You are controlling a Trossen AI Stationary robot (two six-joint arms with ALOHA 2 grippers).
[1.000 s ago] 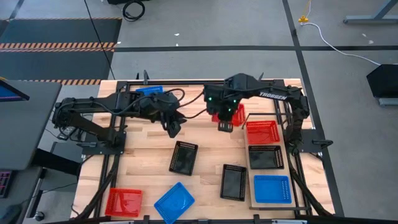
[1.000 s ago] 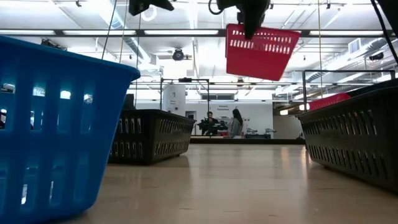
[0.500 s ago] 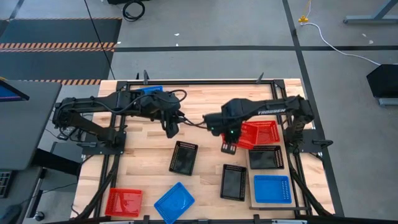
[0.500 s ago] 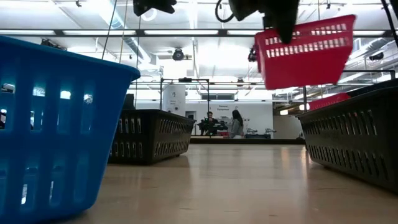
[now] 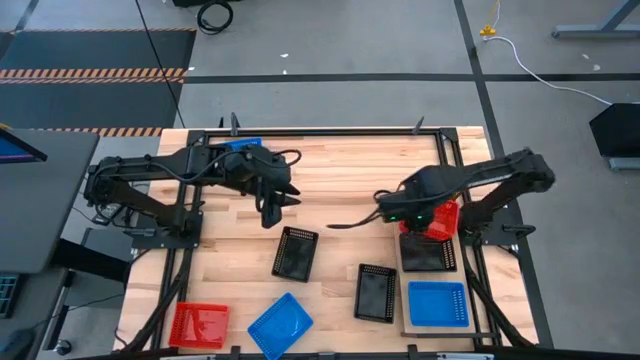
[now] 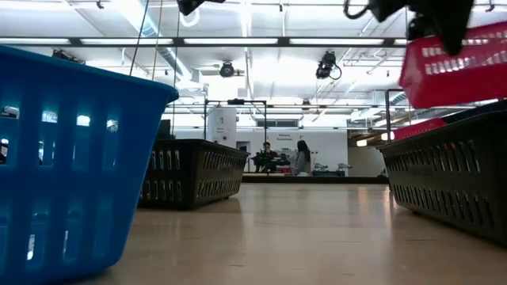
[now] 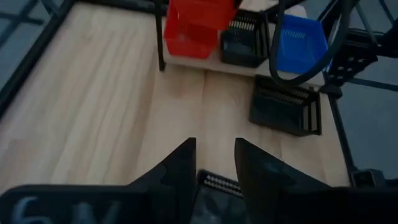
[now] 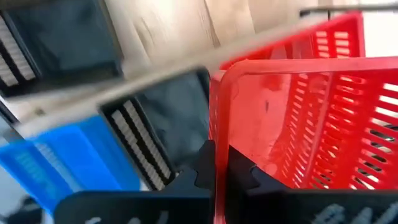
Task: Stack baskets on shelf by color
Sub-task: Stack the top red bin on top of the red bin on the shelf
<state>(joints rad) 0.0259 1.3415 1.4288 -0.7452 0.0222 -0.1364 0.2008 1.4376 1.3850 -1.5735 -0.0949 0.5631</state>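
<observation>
Red mesh basket [image 8: 292, 118] pinched; right fingers [image 8: 202, 165] clamped.

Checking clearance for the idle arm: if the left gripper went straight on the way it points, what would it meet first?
Probably the bare table top beyond the black basket whose rim shows between the gripper's open fingers in the left wrist view; depth is uncertain.

My two arms are dark and jointed, black cables looping along them; green lights glow on my right arm [image 5: 400, 212] above the wooden table [image 5: 330, 170].
</observation>
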